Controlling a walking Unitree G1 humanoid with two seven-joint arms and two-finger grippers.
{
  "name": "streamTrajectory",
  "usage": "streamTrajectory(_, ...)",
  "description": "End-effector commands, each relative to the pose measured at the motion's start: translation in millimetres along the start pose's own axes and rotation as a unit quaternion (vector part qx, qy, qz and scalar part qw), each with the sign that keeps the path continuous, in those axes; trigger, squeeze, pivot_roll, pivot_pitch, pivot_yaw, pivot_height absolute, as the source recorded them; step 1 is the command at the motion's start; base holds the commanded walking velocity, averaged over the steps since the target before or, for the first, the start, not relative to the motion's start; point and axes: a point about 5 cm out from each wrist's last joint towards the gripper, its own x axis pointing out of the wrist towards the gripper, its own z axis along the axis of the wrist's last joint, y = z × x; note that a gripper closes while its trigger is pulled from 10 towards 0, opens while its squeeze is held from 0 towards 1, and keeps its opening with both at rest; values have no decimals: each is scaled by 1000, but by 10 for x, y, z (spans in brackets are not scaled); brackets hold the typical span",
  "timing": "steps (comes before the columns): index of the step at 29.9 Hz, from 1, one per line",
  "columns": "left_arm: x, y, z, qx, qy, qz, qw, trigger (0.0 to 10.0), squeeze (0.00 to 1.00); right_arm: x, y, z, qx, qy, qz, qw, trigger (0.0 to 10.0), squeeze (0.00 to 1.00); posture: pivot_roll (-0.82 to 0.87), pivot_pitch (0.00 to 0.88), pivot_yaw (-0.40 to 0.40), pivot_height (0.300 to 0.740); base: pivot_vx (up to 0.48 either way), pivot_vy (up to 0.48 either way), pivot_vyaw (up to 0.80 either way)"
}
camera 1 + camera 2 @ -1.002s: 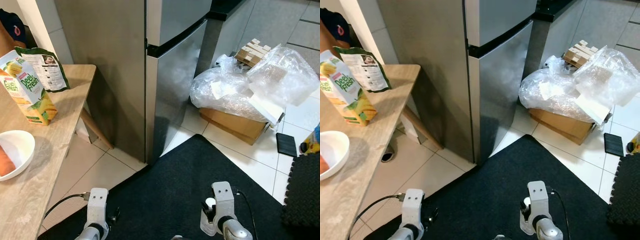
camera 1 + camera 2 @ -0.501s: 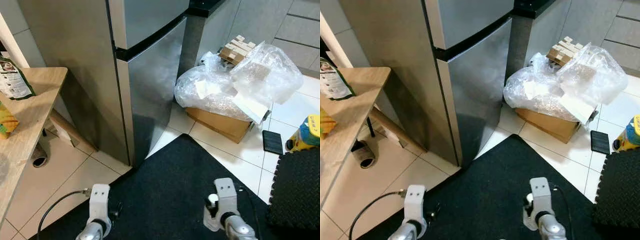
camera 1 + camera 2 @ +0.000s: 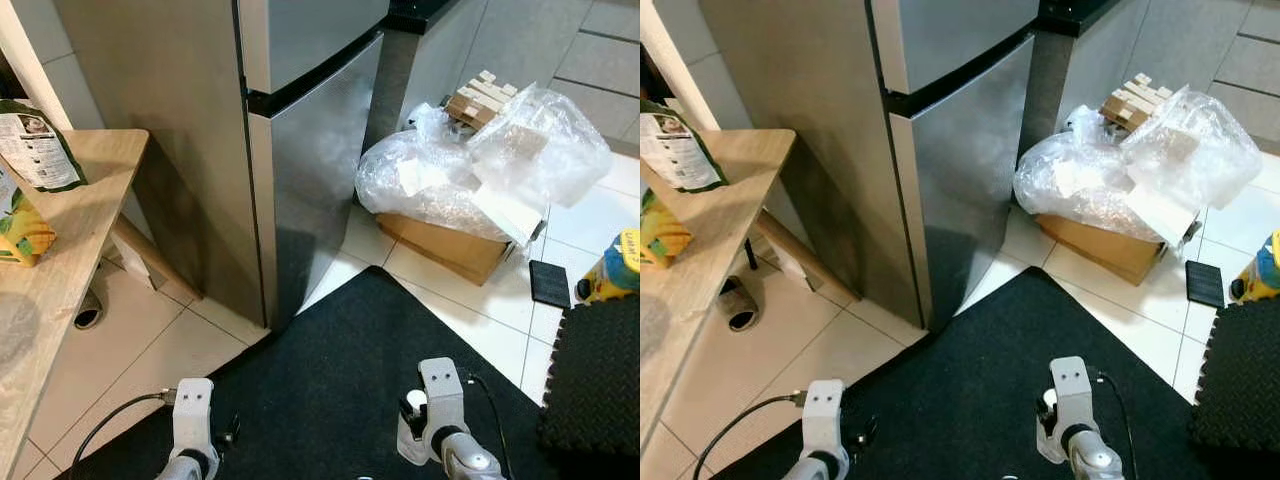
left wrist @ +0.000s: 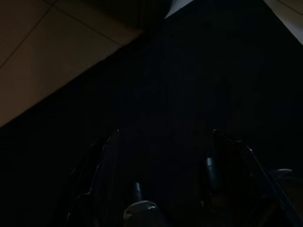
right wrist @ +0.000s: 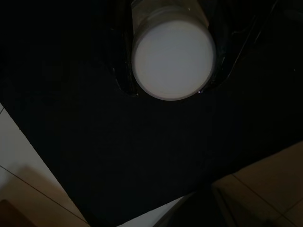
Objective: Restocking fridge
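The fridge (image 3: 300,150) is standing ahead of the robot with both steel doors shut, its lower corner meeting the tip of a black mat (image 3: 350,390) on the tiled floor. Both arms are hanging low over that mat.

The right tool (image 5: 173,71) is gripping a white-capped container (image 5: 173,59); in the right wrist view its two black fingers (image 5: 124,71) are pressing against either side of the round white top. In the left eye view the same white cap (image 3: 414,402) is showing just beside the right wrist.

The left tool (image 4: 163,184) is holding nothing; in the dark left wrist view its fingers (image 4: 102,175) are standing apart over the mat.

To the robot's left, a wooden bench (image 3: 70,250) is carrying a juice carton (image 3: 22,225) and a green snack bag (image 3: 35,145). Right of the fridge, a cardboard box (image 3: 450,245) is sitting under crumpled clear plastic wrap (image 3: 480,165).
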Motion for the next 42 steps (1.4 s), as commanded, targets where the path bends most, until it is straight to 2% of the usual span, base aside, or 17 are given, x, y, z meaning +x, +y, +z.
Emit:
streamTrajectory(1, -38, 28, -71, 12, 14, -3, 1000, 10000, 0, -26, -17, -56, 2, 9, -2, 1000, 10000, 0, -137, 90, -20, 725, 300, 0, 0)
streamTrajectory(29, -23, 31, -52, 15, 16, -3, 1000, 10000, 0, -41, -16, -92, -2, 14, -3, 1000, 10000, 0, -139, 71, -10, 725, 347, 0, 0)
streamTrajectory(32, -12, 3, -41, 42, 17, -12, 999, 10000, 0, -49, -12, -113, 0, 18, -4, 1000, 10000, 0, -138, 74, -8, 725, 0, 0, 0)
streamTrajectory(39, -7, -16, -46, 39, 20, -17, 999, 10000, 0, -68, -21, -149, 2, 22, -7, 1000, 10000, 0, -137, 79, -8, 725, 0, 0, 0)
streamTrajectory(42, -4, -70, -53, 48, 20, -32, 998, 10000, 0, -85, -32, -180, 3, 26, -10, 1000, 10000, 0, -138, 86, -7, 725, 0, 0, 0)
